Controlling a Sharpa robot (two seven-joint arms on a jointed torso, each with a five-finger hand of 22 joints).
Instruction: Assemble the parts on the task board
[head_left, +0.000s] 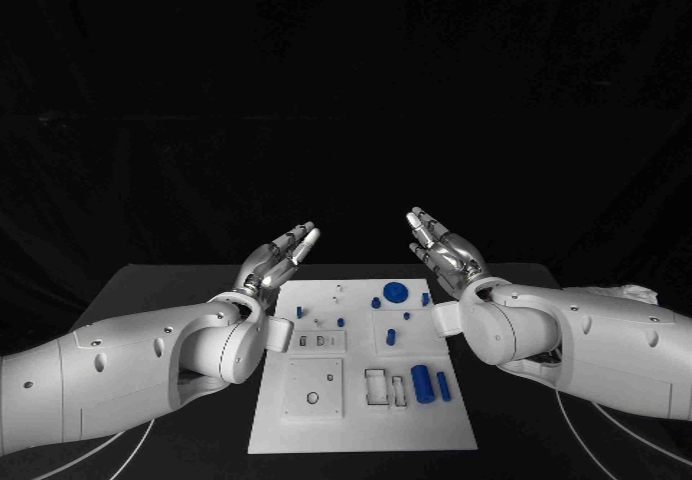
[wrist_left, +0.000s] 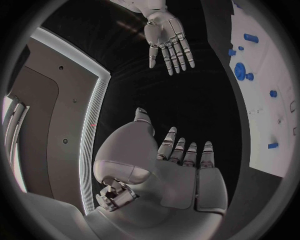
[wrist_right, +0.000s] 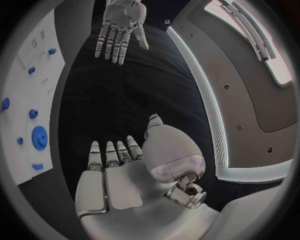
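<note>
- Your view of the white board's (head_left: 361, 420) left and right edges is partly cut off by the two forearms in the head view; the smallest blue parts near its far end are too small to make out.
- The board lies in the middle of the black table (head_left: 159, 285), with a blue disc (head_left: 395, 292) near the far end and a blue cylinder (head_left: 423, 384) nearer you.
- Your left hand (head_left: 281, 255) and right hand (head_left: 441, 250) are raised above the board's far end, fingers straight and apart, holding nothing.

Task board (wrist_left: 265, 75) cut off at edge
</note>
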